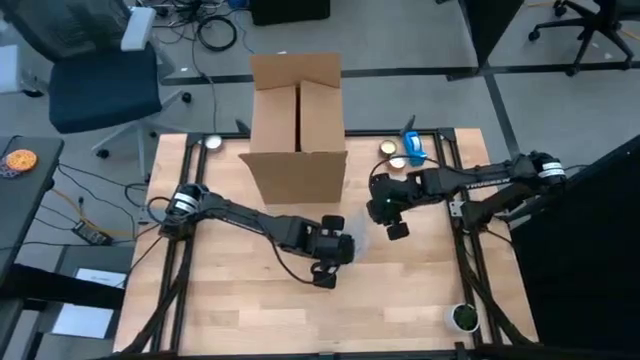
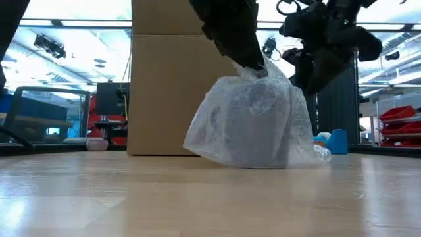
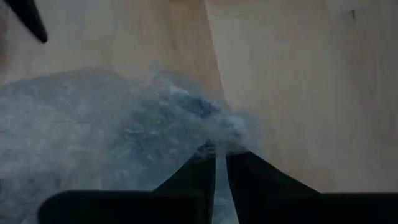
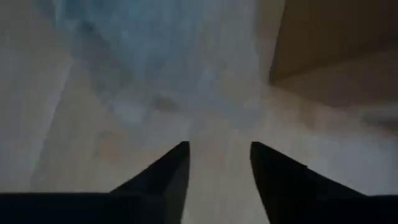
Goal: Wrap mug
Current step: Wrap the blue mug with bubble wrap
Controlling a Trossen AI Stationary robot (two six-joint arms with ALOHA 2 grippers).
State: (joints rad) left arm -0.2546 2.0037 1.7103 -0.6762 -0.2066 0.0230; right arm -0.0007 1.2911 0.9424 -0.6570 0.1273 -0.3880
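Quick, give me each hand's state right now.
Left hand: closed, pinching the bubble wrap at its top.
Right hand: open, holding nothing, beside the bundle.

Wooden table (image 1: 240, 310), cardboard box (image 1: 298, 150), bubble-wrapped bundle (image 2: 253, 125), blue object (image 1: 413, 148)

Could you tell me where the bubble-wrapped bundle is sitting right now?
In the low view the bubble-wrapped bundle rests on the table just in front of the cardboard box, between the left gripper pinching its top and the open right gripper.
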